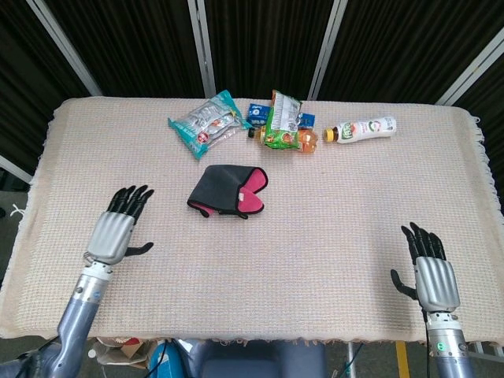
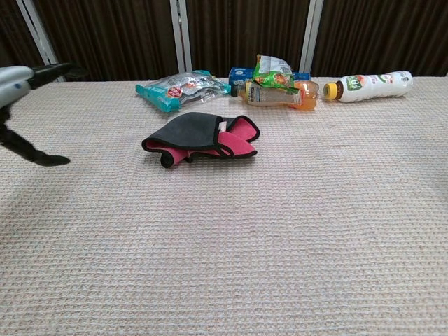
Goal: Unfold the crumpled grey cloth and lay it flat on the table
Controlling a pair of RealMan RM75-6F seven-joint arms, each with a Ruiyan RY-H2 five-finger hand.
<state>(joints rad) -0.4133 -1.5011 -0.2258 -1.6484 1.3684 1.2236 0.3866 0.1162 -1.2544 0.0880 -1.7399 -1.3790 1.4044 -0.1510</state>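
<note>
The grey cloth [image 1: 228, 189] lies folded over itself near the table's middle, with its pink inner side showing at the right; the chest view shows the cloth [image 2: 199, 136] too. My left hand [image 1: 120, 227] hovers over the table to the cloth's left, fingers spread and holding nothing; its edge enters the chest view as my left hand [image 2: 21, 84]. My right hand [image 1: 431, 270] stays near the front right edge, fingers apart and empty, far from the cloth.
Along the far side lie a silver-teal snack bag [image 1: 206, 123], a green snack packet [image 1: 282, 120] over an orange drink bottle [image 1: 303, 140], a small blue box [image 1: 257, 113] and a white bottle [image 1: 364, 128]. The woven table cover [image 1: 331, 228] spans the table.
</note>
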